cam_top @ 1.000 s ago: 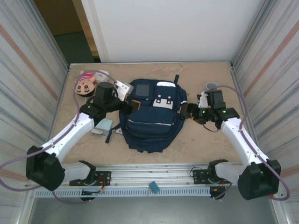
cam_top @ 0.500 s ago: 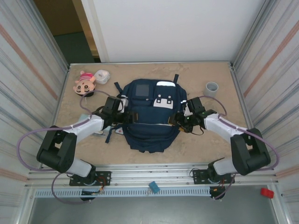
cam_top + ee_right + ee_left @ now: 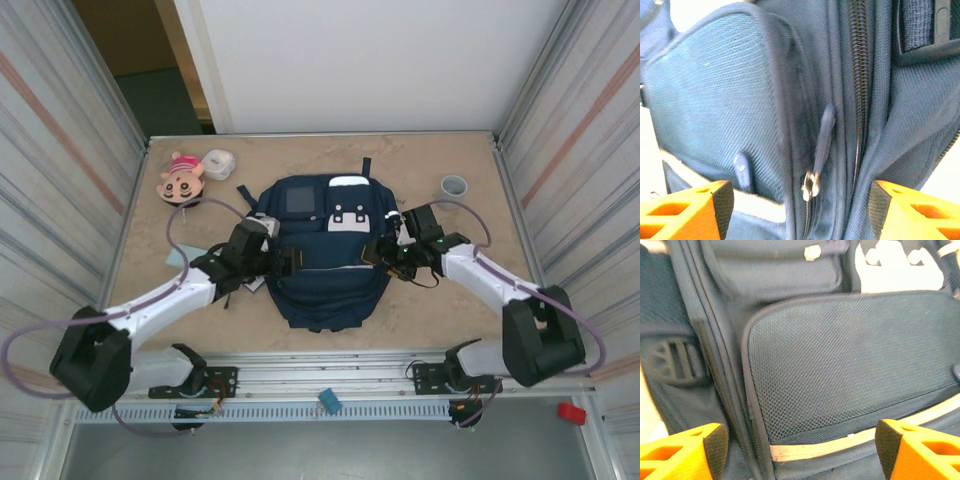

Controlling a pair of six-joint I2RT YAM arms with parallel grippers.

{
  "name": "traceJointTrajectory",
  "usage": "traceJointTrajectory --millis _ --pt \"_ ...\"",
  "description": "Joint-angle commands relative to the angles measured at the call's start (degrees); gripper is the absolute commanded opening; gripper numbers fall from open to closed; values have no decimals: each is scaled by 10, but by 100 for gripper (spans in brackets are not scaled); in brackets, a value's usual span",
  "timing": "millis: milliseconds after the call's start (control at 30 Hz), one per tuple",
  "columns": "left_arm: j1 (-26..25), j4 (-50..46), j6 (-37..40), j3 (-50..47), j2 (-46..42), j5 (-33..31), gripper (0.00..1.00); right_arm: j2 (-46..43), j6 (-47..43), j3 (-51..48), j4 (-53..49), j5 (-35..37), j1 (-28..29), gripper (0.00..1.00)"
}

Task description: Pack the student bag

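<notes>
Left hand [image 3: 289, 262], fingers spread wide, sits at the bag's [image 3: 325, 290] left flank. Right hand [image 3: 374, 252], likewise released, frames a zipper pull [image 3: 821, 145] on its right side. The bag lies flat mid-bench [image 3: 420, 312], a doll [image 3: 180, 177] nearby.

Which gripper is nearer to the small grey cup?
Right. The right gripper is at the right edge of the student bag, the side where the grey cup stands; the left gripper is at the opposite edge.
</notes>
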Motion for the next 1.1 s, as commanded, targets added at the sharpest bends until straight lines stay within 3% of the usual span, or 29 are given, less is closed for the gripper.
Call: traceJointTrajectory --millis 0,133,267,433,733,867,1067 --pt "-5 -14 116 23 -57 -37 79 -69 -32 10 -48 23 -9 72" --pt "-10 25 269 12 -90 37 77 -144 -45 10 -75 42 -30 73" --pt "-27 17 399 30 -71 131 76 -216 -55 7 -77 54 -41 72" --pt "-81 14 529 63 4 151 78 -268 -67 -9 -58 53 -47 72" --pt "-118 32 609 141 163 171 82 -316 -72 -34 -61 64 -48 72" --pt "-134 28 634 173 210 192 83 -322 -66 -43 -57 63 -48 72" --pt "-145 48 653 186 260 171 83 -323 -58 -54 -44 62 -49 72"
